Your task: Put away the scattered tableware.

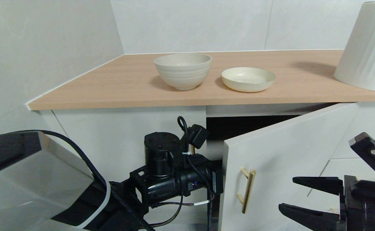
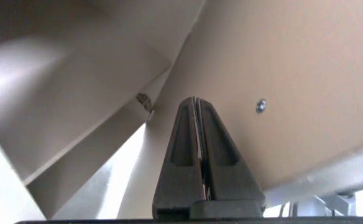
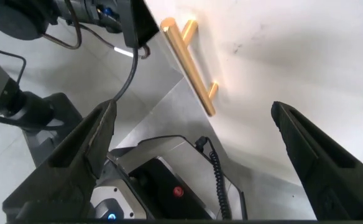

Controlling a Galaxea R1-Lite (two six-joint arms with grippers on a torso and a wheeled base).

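Bowl [image 1: 183, 70] and dish [image 1: 248, 79] upper centre on counter [image 1: 126, 86]; left gripper [image 2: 196, 102] fingers pressed together, right gripper [image 1: 287, 193] fingers spread, lower right.

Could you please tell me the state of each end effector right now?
Left end effector: closed, holding nothing.
Right end effector: open, empty.
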